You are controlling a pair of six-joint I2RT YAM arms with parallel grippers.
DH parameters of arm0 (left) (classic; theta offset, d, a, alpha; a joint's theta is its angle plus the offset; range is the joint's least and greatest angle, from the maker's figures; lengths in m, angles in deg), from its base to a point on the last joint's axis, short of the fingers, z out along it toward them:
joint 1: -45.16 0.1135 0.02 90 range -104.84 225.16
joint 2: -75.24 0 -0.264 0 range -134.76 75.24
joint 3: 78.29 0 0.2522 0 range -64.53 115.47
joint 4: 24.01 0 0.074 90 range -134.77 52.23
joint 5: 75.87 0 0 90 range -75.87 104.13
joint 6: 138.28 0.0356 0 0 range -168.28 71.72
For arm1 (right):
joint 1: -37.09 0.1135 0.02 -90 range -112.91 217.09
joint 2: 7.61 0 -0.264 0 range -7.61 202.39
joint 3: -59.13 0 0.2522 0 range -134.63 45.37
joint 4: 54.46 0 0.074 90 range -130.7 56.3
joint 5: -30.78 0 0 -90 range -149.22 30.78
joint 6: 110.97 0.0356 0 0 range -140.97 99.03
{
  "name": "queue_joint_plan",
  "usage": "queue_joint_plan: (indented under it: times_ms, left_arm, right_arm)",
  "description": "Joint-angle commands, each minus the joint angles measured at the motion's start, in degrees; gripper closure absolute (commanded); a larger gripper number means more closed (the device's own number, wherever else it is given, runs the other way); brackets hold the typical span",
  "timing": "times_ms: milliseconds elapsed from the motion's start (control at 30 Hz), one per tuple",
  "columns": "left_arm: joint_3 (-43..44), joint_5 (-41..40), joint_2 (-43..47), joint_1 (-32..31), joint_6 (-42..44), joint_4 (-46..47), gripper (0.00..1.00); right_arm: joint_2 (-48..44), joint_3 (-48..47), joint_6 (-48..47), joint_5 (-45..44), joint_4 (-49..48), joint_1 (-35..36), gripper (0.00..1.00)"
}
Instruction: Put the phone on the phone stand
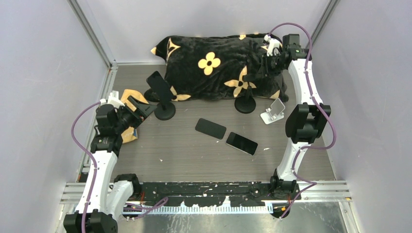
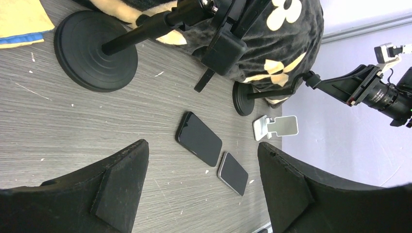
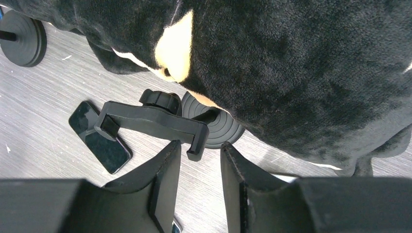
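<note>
Dark phone (image 1: 210, 128), second phone (image 1: 241, 143) flat on worktop (image 1: 184, 160) near silver stand (image 1: 273, 112). Left hand (image 2: 201, 150) released; right hand (image 3: 200, 145) half-clenched, cannot tell if grasping.

A bunched blanket (image 1: 218, 68) lies along the back of the table (image 1: 184, 155). The left clamp stand (image 1: 163, 99) is before the blanket's left end, and the right clamp stand (image 1: 245, 99) is before its right part. The small desk stand (image 1: 273, 111) sits just right of that. Nearer the arms, at mid-table, the left phone (image 1: 211, 128) lies flat, with the right phone (image 1: 241, 143) just beside it, further right and nearer. A cloth (image 1: 130, 95) lies at the table's left edge, left of the left clamp stand.
</note>
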Motion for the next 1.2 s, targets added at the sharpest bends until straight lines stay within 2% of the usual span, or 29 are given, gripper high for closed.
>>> queue_joint_plan:
  times_ms: [0, 333, 500, 800, 1000, 1167]
  left_arm:
    - [0.78, 1.49, 0.10, 0.35, -0.01, 1.74, 0.18]
    - [0.87, 2.19, -0.47, 0.37, -0.42, 2.28, 0.18]
    - [0.83, 2.73, -0.60, 0.43, -0.84, 2.61, 0.18]
    - [0.30, 3.75, -1.25, 0.32, -2.26, 4.04, 0.19]
    - [0.30, 4.54, -1.60, 0.38, -3.06, 4.48, 0.20]
    - [0.08, 4.76, -1.27, 0.33, -3.33, 4.48, 0.20]
  right_arm:
    - [0.36, -3.24, -1.54, 1.82, 1.51, 0.04, 0.62]
    - [-0.53, -2.91, -2.86, 3.65, 1.63, 0.04, 0.85]
    - [-2.27, -1.53, -1.06, 5.28, 0.81, 0.12, 0.94]
    - [-10.09, 6.30, 7.70, 4.92, -6.09, 3.06, 0.98]
    - [-15.02, 11.71, 12.83, 0.92, -11.32, 10.51, 0.98]
    - [-16.79, 15.43, 13.25, -3.60, -13.38, 17.54, 0.97]
